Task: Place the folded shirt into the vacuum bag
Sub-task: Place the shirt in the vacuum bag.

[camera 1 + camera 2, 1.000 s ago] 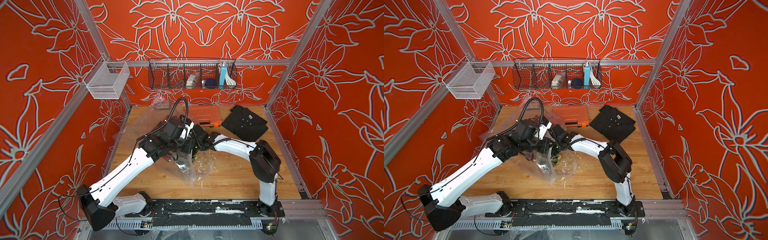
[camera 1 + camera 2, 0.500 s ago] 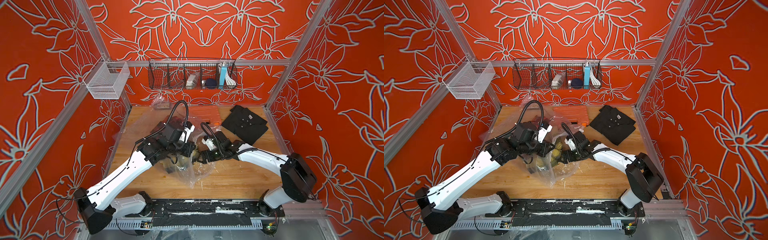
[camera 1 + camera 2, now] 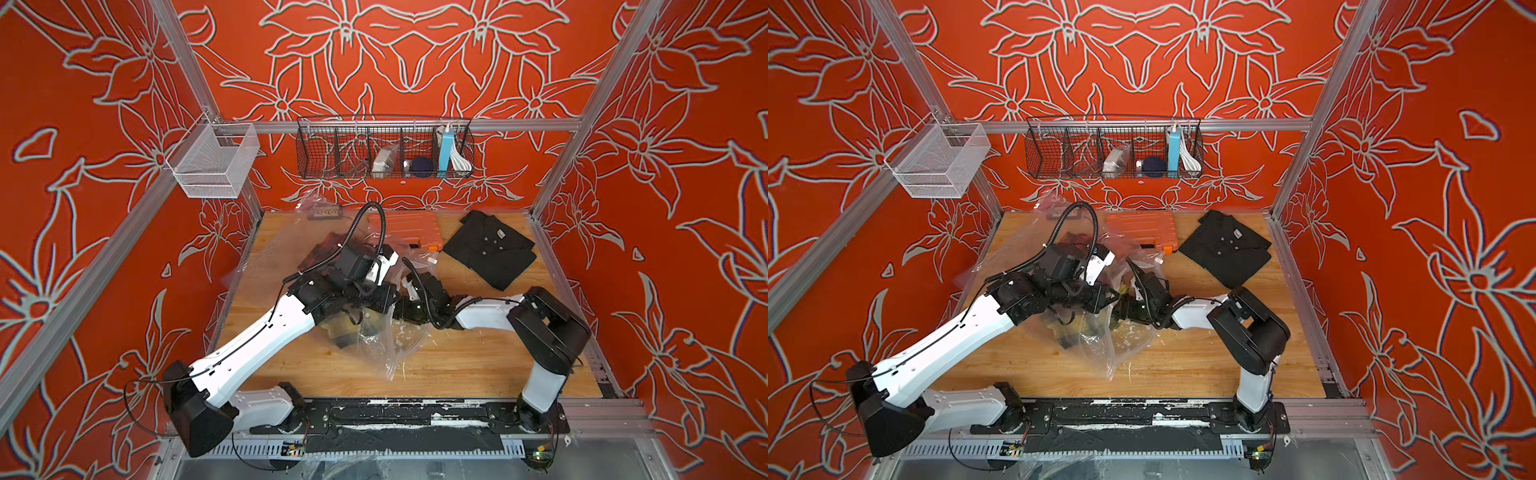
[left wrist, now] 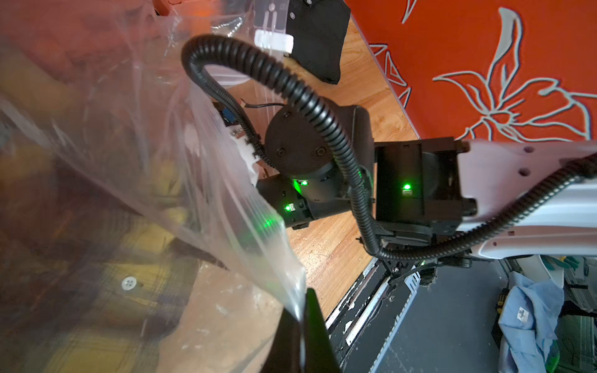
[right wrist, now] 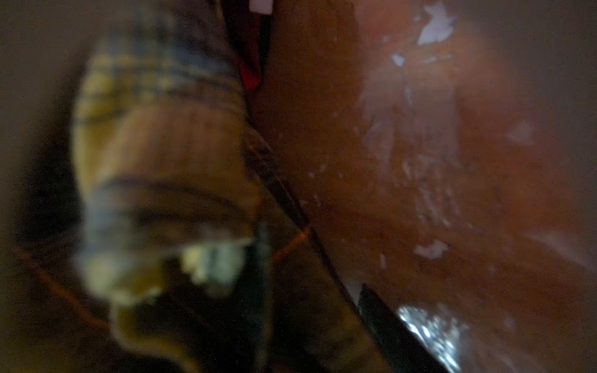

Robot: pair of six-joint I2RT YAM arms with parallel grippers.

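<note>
The plaid shirt (image 4: 106,290), yellow with dark stripes, is seen inside the vacuum bag (image 3: 386,353), at the middle of the wooden table (image 3: 457,365). The shirt is bunched, so its long axis cannot be told; one white button (image 4: 129,283) is turned toward the left wrist camera. The bag is crumpled and raised, and it is stretched roughly from the far left of the table to the near middle. Its ribbed zip edge is turned toward the right arm, and the white slider (image 3: 432,261) is seen on it. A corner of this edge is pinched flat by the left gripper (image 4: 302,310). The right gripper (image 3: 409,311) is placed in the bag's mouth beside the shirt; whether its jaws are spread cannot be told, because the close view is blurred. A folded black shirt (image 3: 490,249) is laid well apart at the far right, with a small white collar label (image 3: 502,235) whose writing is not readable. An orange case (image 3: 409,226) is placed just beside it.
</note>
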